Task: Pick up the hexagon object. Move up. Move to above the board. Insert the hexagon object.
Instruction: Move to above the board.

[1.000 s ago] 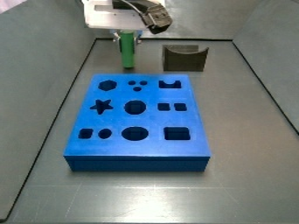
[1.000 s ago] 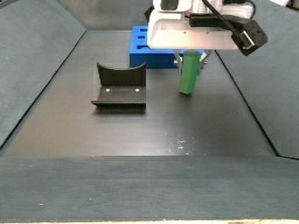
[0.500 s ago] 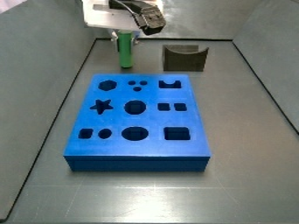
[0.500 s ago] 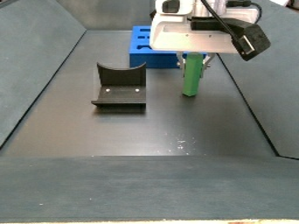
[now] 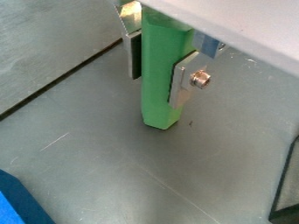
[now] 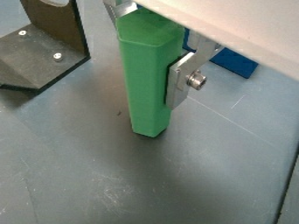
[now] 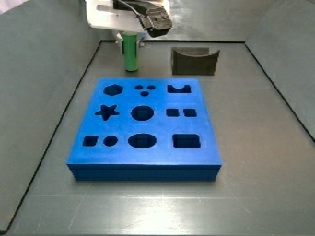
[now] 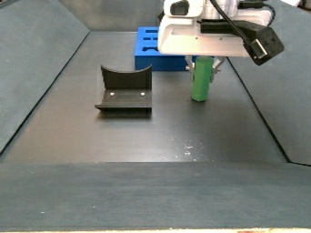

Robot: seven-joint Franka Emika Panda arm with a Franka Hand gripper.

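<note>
The hexagon object [image 5: 162, 77], a light green upright peg, stands between the two silver fingers [image 5: 184, 80] of the gripper [image 5: 160, 63] in a wrist view; the jaws are clamped on its upper part, and its lower end is at the grey floor [image 5: 128, 175]. A corner of the blue board [image 5: 17, 204] shows at the picture's edge.

In a wrist view, the peg [image 6: 149, 77] is again held by the gripper [image 6: 147, 66], with one finger plate [image 6: 184, 76] pressed to its side. The dark fixture [image 6: 45, 45] stands nearby, and part of the board [image 6: 237, 61] lies behind.

In a side view, the gripper [image 7: 129, 38] holds the peg [image 7: 131, 53] upright just beyond the board's [image 7: 145, 159] far edge, toward its left corner. The fixture [image 7: 194, 61] stands apart, near the far right.

In a side view, the gripper [image 8: 203, 60] grips the peg [image 8: 203, 80] beside the board [image 8: 148, 47]; the fixture [image 8: 123, 90] sits to its left.
</note>
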